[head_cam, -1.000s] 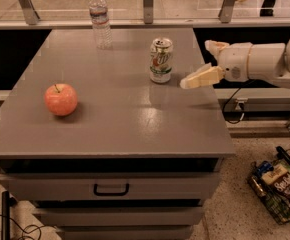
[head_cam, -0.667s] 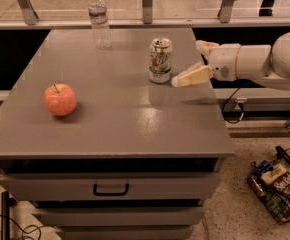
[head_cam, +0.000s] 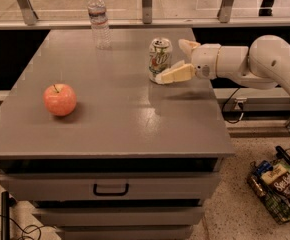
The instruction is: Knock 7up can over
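7up can (head_cam: 160, 59) upright on table (head_cam: 110, 134), not yet knocked; gripper (head_cam: 172, 62) just beside it, fingers spread, holding nothing (lower one seems touching the base), push remains.

Looks like a lab or office test bay: grey worktop (head_cam: 115, 129) over steel drawers (head_cam: 110, 189), glass partition (head_cam: 60, 1) behind, speckled floor (head_cam: 235, 194), snack basket (head_cam: 279, 185). The gripper (head_cam: 173, 60) is over the worktop's far right, fingers (head_cam: 177, 74) apart.

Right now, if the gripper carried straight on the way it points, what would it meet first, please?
The 7up can, upright just ahead of the open gripper; its lower finger seems to touch the can, though depth is unclear.
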You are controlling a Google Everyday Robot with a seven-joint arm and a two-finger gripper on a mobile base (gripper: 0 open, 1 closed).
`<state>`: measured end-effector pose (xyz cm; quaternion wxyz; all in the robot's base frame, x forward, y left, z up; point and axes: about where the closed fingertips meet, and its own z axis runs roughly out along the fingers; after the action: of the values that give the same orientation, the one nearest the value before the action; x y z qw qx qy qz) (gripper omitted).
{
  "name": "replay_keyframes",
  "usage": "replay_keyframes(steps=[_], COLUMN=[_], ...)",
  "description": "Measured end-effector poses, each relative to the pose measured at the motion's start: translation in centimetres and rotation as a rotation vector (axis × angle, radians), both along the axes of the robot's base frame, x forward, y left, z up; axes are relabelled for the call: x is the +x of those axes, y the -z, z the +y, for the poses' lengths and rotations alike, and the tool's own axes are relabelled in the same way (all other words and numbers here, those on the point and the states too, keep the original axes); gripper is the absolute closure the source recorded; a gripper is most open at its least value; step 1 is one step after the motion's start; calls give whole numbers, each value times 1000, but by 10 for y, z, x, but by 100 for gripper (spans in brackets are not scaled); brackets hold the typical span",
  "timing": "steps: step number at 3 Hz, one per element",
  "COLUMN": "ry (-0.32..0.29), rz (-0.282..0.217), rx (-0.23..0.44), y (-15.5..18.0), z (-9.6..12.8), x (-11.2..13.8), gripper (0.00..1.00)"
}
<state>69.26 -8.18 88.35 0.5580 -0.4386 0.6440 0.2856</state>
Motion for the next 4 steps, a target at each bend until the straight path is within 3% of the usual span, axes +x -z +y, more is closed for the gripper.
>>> replay_keyframes(steps=[1, 2, 3, 4], ry=[-21, -28, -42, -33], rz=[6, 18, 29, 7], rx=[32, 60, 89, 107], y=[5, 8, 10, 0], z=[20, 34, 45, 46], x=[6, 9, 9, 9], gripper=[0, 14, 38, 62])
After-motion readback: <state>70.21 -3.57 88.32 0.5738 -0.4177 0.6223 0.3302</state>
